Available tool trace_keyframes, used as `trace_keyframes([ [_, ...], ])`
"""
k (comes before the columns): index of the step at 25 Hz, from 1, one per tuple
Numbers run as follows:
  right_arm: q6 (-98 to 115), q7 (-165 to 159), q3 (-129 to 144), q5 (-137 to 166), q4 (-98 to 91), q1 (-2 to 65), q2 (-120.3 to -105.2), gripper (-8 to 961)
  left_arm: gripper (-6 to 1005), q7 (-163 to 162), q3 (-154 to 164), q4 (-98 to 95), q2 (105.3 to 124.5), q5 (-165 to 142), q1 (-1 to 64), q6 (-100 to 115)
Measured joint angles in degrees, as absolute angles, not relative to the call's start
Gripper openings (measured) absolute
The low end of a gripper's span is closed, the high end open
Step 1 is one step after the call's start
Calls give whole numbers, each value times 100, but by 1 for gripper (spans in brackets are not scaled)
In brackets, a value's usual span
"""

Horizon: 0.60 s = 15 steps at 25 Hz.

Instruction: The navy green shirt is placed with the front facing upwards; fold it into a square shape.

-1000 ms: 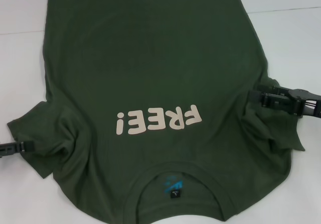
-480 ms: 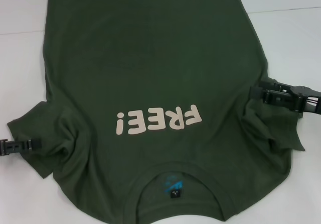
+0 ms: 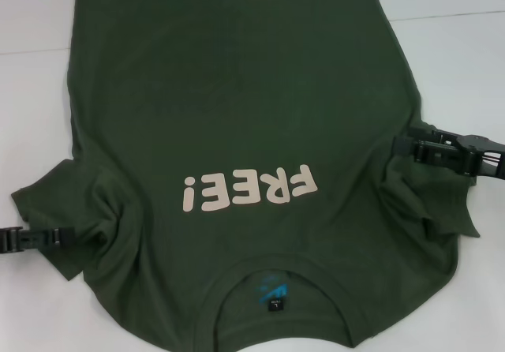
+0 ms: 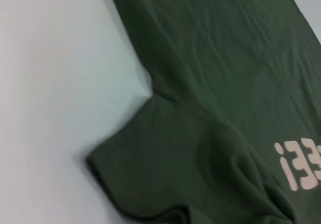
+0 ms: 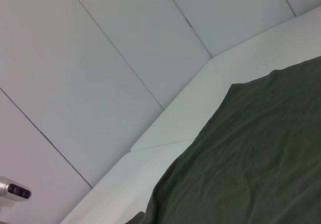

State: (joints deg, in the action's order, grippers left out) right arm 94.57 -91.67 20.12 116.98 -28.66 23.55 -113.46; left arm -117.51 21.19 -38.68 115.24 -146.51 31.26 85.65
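Observation:
The navy green shirt (image 3: 237, 91) lies front up on the white table (image 3: 31, 99), collar (image 3: 276, 289) nearest me. The cream "FREE!" print (image 3: 248, 188) reads upside down to me. My left gripper (image 3: 69, 234) lies low over the table, its tip over the rumpled left sleeve (image 3: 75, 198). My right gripper (image 3: 404, 147) sits at the shirt's right side, just above the bunched right sleeve (image 3: 426, 202). The left wrist view shows the left sleeve (image 4: 165, 158) and part of the print (image 4: 301, 166). The right wrist view shows the shirt's body (image 5: 251, 174).
White table shows on both sides of the shirt, with a seam line (image 3: 450, 14) across the back. In the right wrist view, grey wall panels (image 5: 100, 58) rise behind the table edge and a small grey device (image 5: 12, 189) sits at one side.
My left gripper has slid to the right, from the outer edge of the left sleeve further in over it. My right gripper has shifted only slightly. The shirt has not moved.

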Motion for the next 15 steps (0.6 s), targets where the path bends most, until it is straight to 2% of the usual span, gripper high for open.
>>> trace_keyframes([
  [15, 9438, -9167, 2013, 11698, -2865, 2338, -11346, 911, 872, -11746, 2252, -3767, 11555, -14587, 3251, 8569],
])
